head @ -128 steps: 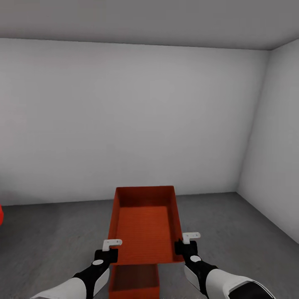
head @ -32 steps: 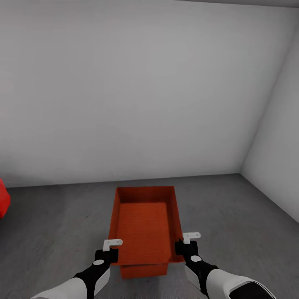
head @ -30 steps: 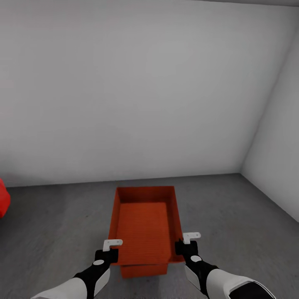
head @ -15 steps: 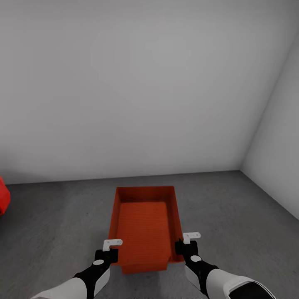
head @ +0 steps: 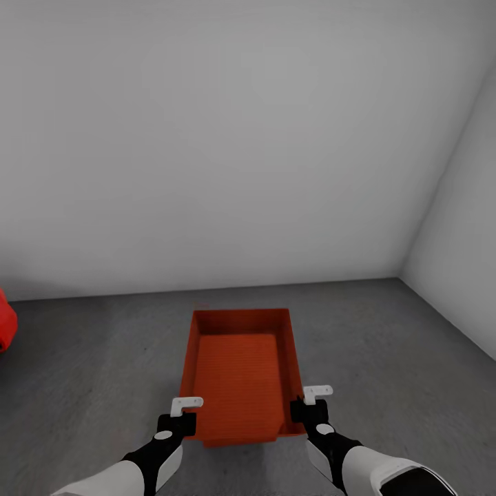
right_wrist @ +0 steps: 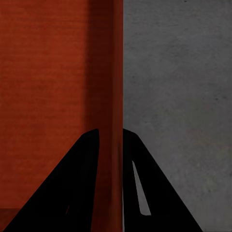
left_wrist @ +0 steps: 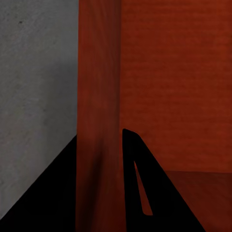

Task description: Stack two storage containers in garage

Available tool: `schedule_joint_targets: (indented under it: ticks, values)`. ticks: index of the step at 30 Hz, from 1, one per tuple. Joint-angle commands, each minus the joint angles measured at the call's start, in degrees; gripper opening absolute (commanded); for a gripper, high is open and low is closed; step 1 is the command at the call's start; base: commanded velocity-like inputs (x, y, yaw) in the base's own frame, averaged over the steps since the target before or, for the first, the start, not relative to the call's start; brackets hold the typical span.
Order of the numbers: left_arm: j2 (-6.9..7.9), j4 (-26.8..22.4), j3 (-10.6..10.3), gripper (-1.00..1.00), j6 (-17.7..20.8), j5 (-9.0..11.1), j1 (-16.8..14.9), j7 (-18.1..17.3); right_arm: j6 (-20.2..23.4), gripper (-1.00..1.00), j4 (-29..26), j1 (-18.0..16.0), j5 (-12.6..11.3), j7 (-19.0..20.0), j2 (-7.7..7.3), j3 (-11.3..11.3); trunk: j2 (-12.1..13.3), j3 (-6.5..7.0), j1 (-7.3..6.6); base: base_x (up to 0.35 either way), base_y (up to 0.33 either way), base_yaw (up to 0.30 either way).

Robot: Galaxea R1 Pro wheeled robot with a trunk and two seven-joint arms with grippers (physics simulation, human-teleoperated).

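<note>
While both arms reach forward, the left hand (head: 180,419) is clamped on the bin's (head: 238,375) left wall and the right hand (head: 308,410) on its right wall, holding it above the grey floor (head: 386,358).

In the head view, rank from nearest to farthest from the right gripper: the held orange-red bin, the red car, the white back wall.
1. Orange-red open bin: its side wall sits between the right gripper's fingers.
2. Red car: far left edge, on the grey floor.
3. White back wall: beyond the floor, straight ahead.
</note>
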Motion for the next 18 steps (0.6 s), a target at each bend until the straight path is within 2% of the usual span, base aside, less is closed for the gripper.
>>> schedule_joint_targets:
  ticks: [1, 18]
  values:
    - [-0.1, -0.1, 0.1, -1.0, -0.2, -0.1, -0.1, 0.5, -0.2, -1.0, 0.2, 0.0, -0.8, -0.2, 0.75, -2.3, -0.1, -0.18, 0.01, 0.0, 0.0, 0.0]
    - [-0.1, -0.1, 0.1, -1.0, -0.2, -0.1, -0.1, 0.5, -0.2, -1.0, 0.2, -0.1, -0.8, -0.2, 0.75, -2.3, -0.1, -1.74, 0.01, 0.0, 0.0, 0.0]
